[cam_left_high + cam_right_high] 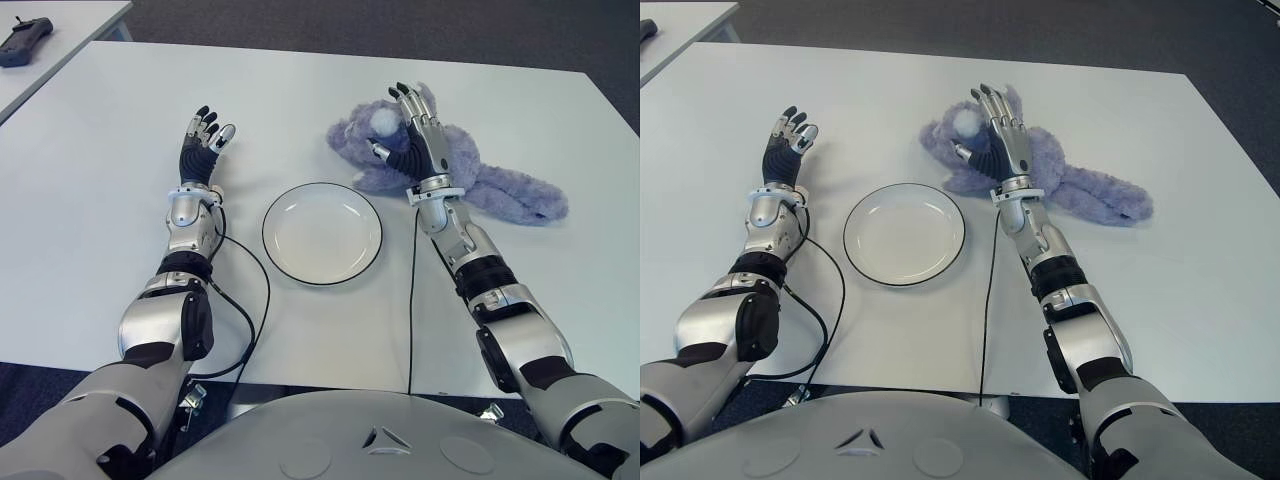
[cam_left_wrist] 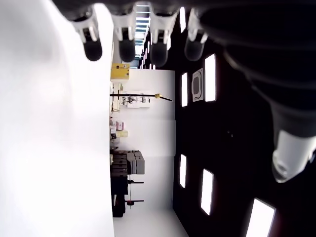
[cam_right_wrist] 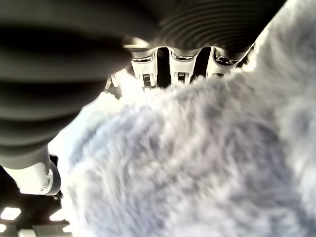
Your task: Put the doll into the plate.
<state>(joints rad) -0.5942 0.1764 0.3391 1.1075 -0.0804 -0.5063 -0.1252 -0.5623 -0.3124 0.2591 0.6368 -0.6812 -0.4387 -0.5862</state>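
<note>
Purple plush doll (image 1: pixel 450 165) lies beside the plate (image 1: pixel 322 233); right hand (image 1: pixel 412 130) over it, fingers extended, not gripping. Right wrist view shows fur against the palm. Left hand (image 1: pixel 203 143) released, left of plate.

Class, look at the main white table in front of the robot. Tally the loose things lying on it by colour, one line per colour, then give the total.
Purple: 1, the plush doll, with the open right hand over it.
White with a dark rim: 1, the plate.
Total: 2.
The left hand holds nothing.
</note>
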